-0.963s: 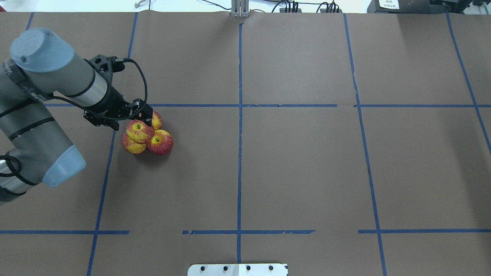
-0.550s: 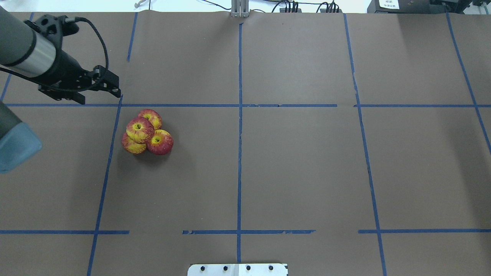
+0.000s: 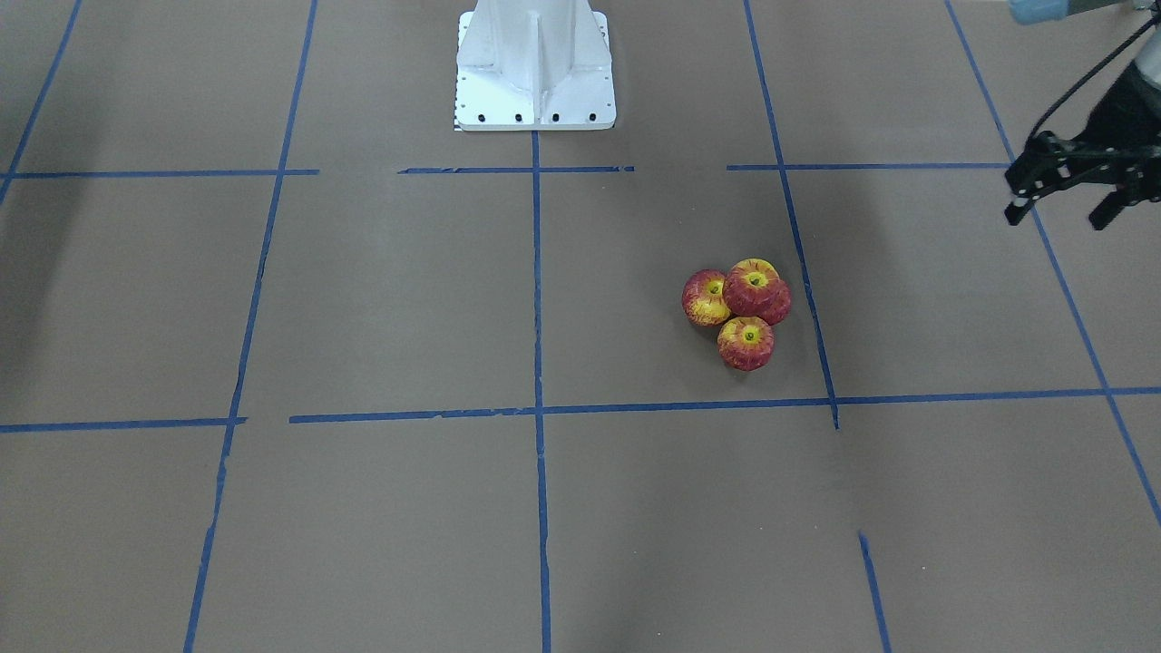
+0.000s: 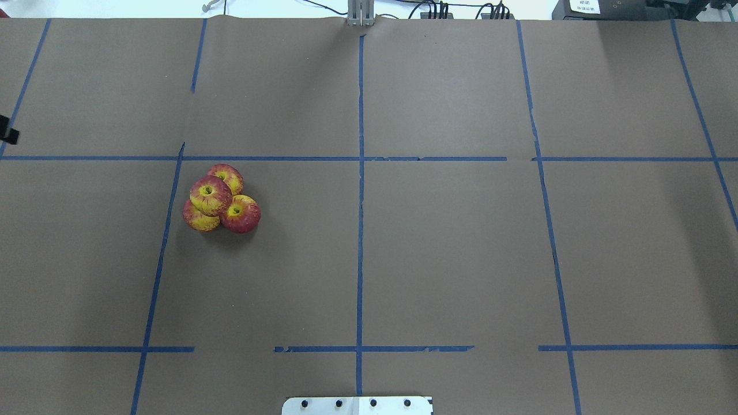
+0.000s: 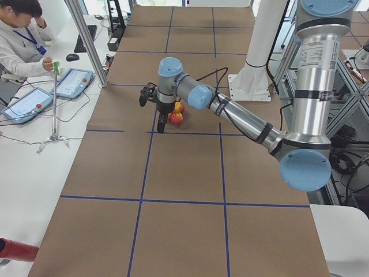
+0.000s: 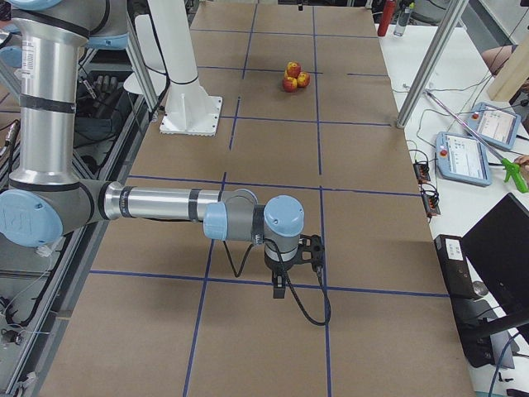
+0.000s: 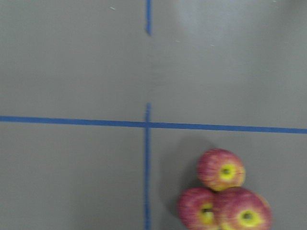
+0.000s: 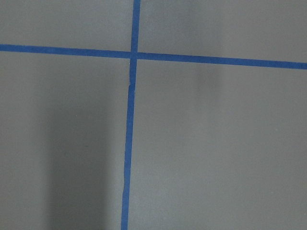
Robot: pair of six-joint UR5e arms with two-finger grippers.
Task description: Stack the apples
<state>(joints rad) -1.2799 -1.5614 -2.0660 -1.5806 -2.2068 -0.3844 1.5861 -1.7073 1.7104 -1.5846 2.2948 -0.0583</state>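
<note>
In the front-facing view, four small round red-and-yellow toy apples (image 3: 739,313) are seen clustered on the brown paper-covered table (image 3: 363,299), which is marked off with blue tape lines (image 3: 535,272). Three of them rest on the table touching one another, and the fourth apple (image 3: 753,287) is perched on top. The left hand (image 3: 1059,216) is held above the table's left end, well apart from the apples. Its two black fingers are spread, with nothing between them. A white robot pedestal (image 3: 535,63) is seen at the robot's edge of the table.

In the overhead view, the apples (image 4: 222,199) are found in the left half of the table, roughly midway between the robot's edge and the operators' edge, just beside a tape line.

In the view from the left end, the left arm is stretched out over the table, and the apples (image 5: 176,115) are partly covered by its hand.

In the view from the right end, the right hand (image 6: 281,285) is pointed down above the table near the right end. Whether its fingers are apart or together cannot be told. The apples (image 6: 293,76) are seen far off toward the left end.

In the left wrist view, the apples (image 7: 225,191) are shown slightly blurred, with the tape lines crossing beside them. In the right wrist view, only table and tape are shown.
</note>
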